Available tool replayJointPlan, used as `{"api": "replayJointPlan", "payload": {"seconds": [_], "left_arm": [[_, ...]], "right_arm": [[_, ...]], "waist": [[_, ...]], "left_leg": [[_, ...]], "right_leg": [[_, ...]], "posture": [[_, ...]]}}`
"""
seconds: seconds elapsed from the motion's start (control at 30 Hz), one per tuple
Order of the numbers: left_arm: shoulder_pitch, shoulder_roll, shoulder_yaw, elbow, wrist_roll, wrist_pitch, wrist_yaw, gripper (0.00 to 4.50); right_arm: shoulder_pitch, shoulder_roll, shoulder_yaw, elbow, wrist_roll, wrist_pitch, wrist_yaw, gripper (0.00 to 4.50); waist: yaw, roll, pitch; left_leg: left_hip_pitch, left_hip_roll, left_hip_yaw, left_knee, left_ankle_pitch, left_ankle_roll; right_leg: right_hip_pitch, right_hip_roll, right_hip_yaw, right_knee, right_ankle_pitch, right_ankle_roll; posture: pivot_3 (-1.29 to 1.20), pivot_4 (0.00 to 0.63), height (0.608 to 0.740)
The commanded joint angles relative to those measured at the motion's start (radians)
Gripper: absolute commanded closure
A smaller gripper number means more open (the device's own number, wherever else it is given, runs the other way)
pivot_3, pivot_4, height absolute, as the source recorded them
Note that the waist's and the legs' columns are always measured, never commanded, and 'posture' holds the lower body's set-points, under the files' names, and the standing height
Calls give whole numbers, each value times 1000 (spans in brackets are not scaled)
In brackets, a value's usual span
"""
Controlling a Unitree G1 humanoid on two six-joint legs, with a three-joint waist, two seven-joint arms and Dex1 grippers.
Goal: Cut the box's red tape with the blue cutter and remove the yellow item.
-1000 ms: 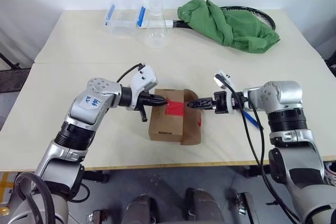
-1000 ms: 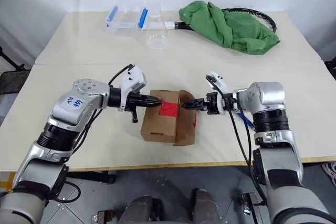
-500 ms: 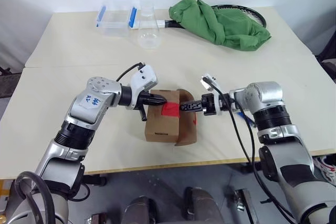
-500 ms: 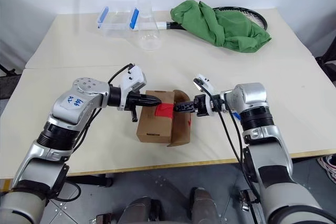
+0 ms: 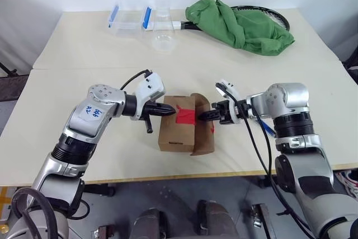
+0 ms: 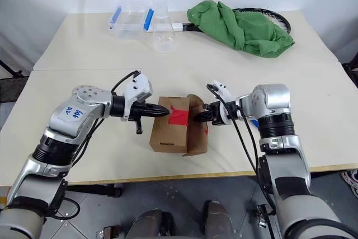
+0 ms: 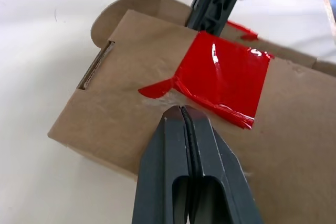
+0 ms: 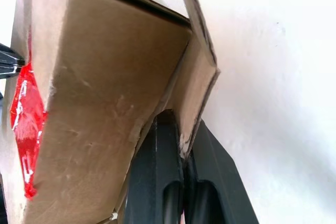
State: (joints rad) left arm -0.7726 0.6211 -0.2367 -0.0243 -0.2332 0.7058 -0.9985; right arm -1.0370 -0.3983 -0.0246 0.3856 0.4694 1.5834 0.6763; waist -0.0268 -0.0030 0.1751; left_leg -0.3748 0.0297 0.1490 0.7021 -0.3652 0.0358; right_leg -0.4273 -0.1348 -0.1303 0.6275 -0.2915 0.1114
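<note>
The brown box (image 5: 174, 137) sits on the table between my arms, its side flap (image 5: 203, 138) swung outward. The red tape (image 5: 185, 116) lies split on its top. My left gripper (image 5: 172, 112) is shut, its tips resting on the box top just beside the red tape (image 7: 226, 74). My right gripper (image 5: 202, 117) is shut on the edge of the flap (image 8: 197, 77), which sits between its fingers. The blue cutter (image 5: 268, 129) lies on the table, partly hidden under my right forearm. The yellow item is hidden.
At the table's far side stand a clear container with blue clips (image 5: 131, 16) and a clear flask (image 5: 163, 37). A green cloth (image 5: 240, 23) lies over a racket (image 5: 274, 16). A seam (image 5: 72, 69) runs across the table behind the box.
My right gripper has closed from open onto the box's flap. The left gripper has stayed shut on the box top. The camera view shifted slightly.
</note>
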Motion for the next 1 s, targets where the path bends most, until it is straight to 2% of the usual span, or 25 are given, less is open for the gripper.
{"api": "replayJointPlan", "payload": {"seconds": [0.03,0.17,0.33,0.43,0.6,0.67,0.87,1.0], "left_arm": [[11,12,-16,17,24,-11,-4,4500],[10,0,-7,35,27,-30,11,4500],[11,-16,1,55,29,-50,27,4500],[15,-26,12,68,34,-69,42,4500],[23,-27,33,78,42,-86,54,4500],[21,-30,40,78,42,-83,59,4500],[-9,0,245,-49,-155,122,56,4500],[-41,15,263,-92,-199,161,56,4500]], "right_arm": [[-69,-36,-33,-103,65,31,-76,4467],[-140,-69,12,-128,189,31,-192,4467],[-226,-120,97,-128,415,31,-360,4467],[-289,-151,180,-120,556,31,-497,4467],[-326,-187,237,-99,763,31,-707,4467],[-329,-194,246,-95,813,31,-776,4467],[-305,-137,223,-111,923,31,-998,4467],[-287,-121,207,-119,947,31,-1068,4467]], "waist": [[0,0,0],[0,0,0],[0,0,0],[0,0,0],[-1,0,0],[0,0,0],[-6,0,0],[-4,0,0]], "left_leg": [[0,0,0,0,0,0],[0,0,0,0,0,0],[0,0,0,0,0,0],[0,0,0,0,0,0],[0,0,0,-1,0,0],[-1,0,0,-1,0,0],[-2,1,0,-2,0,0],[-3,1,-1,-2,0,0]], "right_leg": [[0,0,0,0,0,0],[0,0,0,0,0,0],[0,0,0,0,0,0],[0,0,0,0,0,0],[-1,0,-1,0,0,0],[-1,-1,-1,-1,0,0],[-3,0,-1,-1,0,0],[-3,-1,-2,-1,0,0]], "posture": [[0,150,740],[0,150,740],[0,150,740],[0,150,740],[0,150,740],[0,150,740],[0,150,740],[0,150,740]]}}
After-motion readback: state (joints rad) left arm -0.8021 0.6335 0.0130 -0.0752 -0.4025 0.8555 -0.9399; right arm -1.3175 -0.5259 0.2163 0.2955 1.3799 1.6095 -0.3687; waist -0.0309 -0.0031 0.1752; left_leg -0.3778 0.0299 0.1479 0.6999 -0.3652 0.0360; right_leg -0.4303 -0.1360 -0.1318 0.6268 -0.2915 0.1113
